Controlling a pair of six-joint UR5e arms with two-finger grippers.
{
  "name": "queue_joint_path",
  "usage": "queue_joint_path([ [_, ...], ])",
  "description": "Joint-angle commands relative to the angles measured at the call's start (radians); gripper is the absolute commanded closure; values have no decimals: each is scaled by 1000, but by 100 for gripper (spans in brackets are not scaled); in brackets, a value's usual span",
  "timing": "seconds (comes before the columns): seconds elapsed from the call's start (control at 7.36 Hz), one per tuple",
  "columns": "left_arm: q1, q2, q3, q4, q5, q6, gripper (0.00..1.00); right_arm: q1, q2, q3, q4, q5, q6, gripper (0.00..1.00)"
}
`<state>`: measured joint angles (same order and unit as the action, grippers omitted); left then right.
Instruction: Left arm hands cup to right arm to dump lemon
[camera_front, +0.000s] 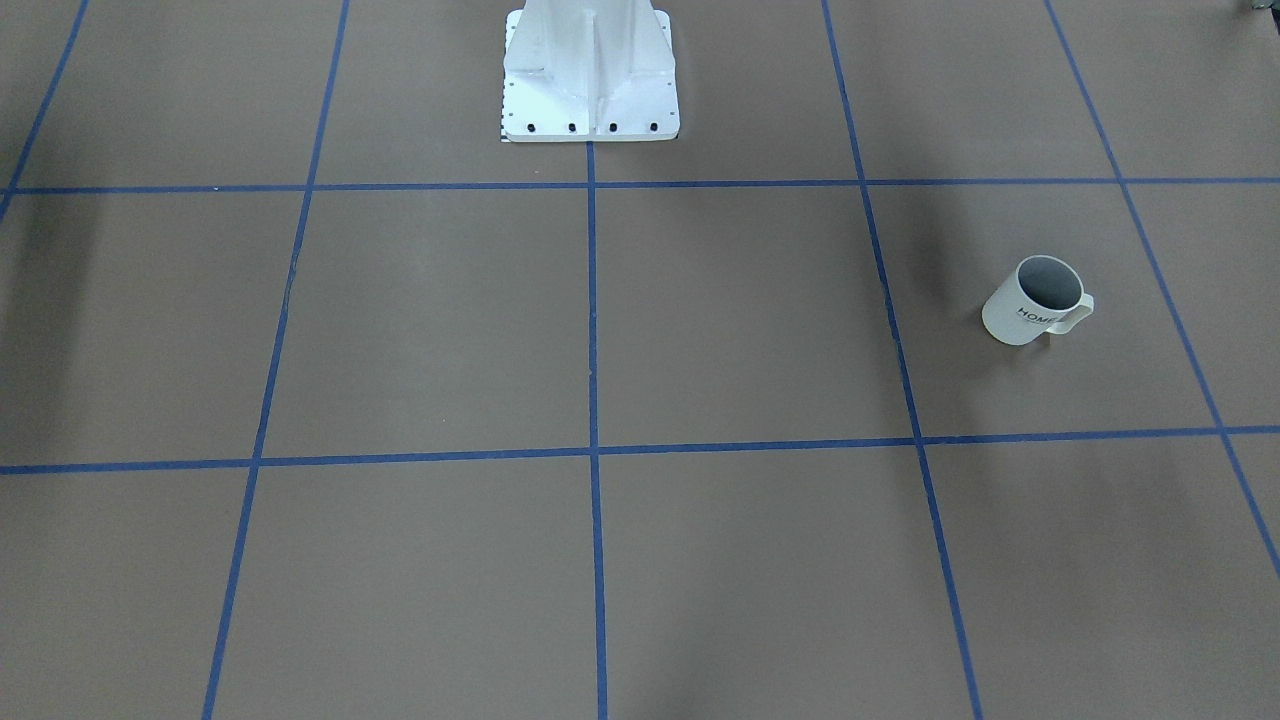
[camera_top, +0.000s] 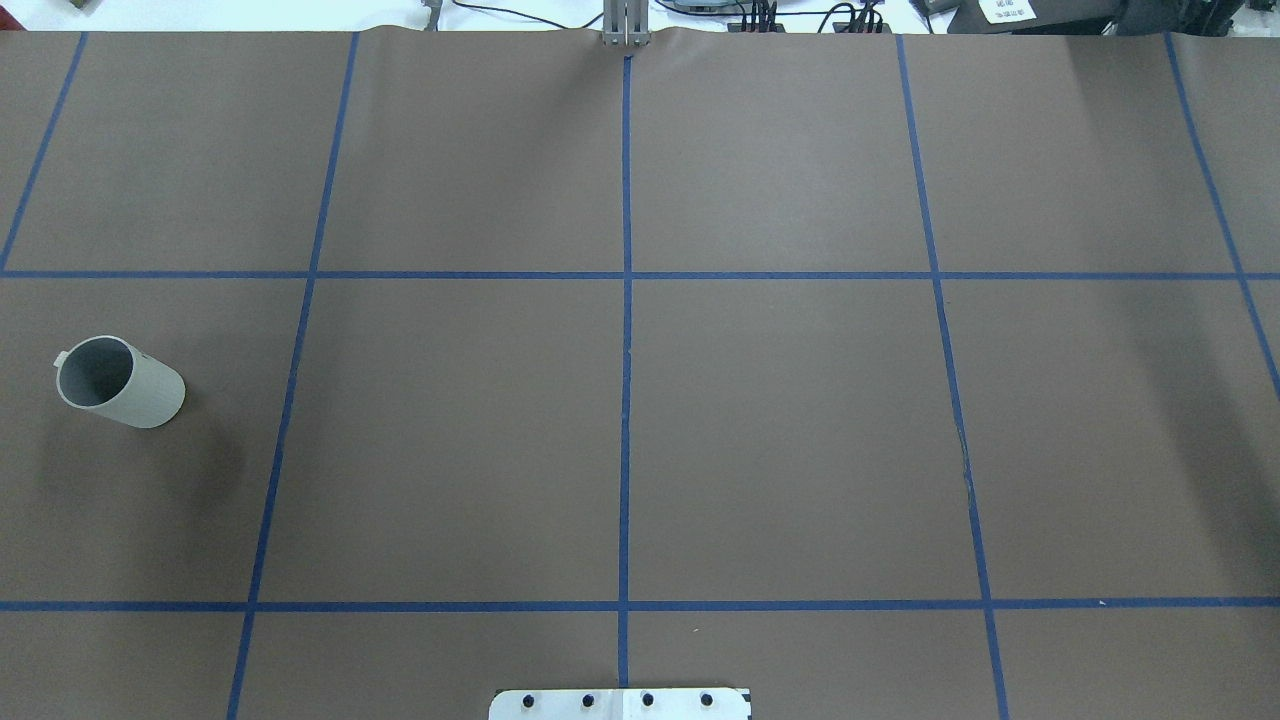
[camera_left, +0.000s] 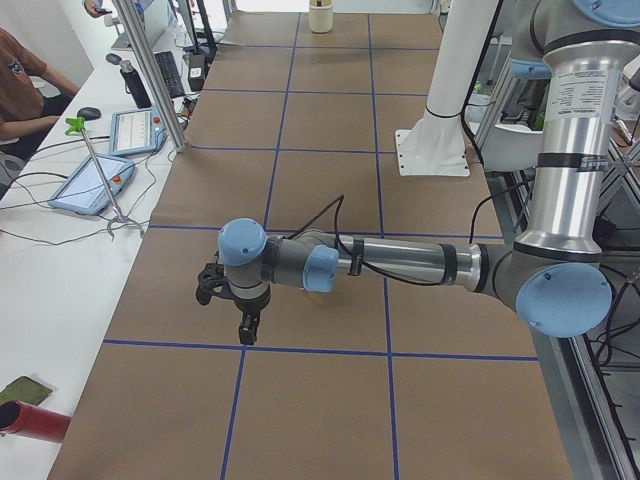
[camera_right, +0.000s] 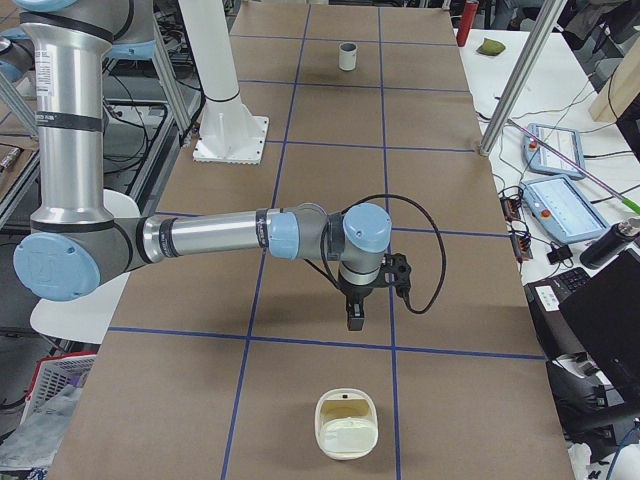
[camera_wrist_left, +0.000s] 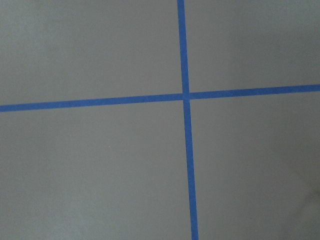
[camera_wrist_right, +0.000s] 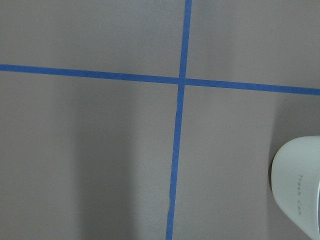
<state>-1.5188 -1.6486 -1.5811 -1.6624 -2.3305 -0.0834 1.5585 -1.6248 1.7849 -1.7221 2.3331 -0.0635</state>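
Only the side views show the arms: left claw (camera_left: 246, 327) and right claw (camera_right: 355, 317) hang over the tabletop (camera_top: 780, 420), and I cannot tell how far open either is. The front view shows the cup (camera_front: 1035, 300) upright on the robot's left, well apart from both claws. It is cream, grey inside, with HOME lettering and a side handle.

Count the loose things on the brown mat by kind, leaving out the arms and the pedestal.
Mug: 1
Small white trash can: 1
Total: 2
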Motion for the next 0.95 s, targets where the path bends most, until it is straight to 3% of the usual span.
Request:
queue_joint_path([
  [0.0,70,-25,-20,-2,3,-132,0,0,3,39,-1,0,4,0],
  [0.81,276,123,-311,0,3,-805,0,-2,11,54,-5,8,8,0],
])
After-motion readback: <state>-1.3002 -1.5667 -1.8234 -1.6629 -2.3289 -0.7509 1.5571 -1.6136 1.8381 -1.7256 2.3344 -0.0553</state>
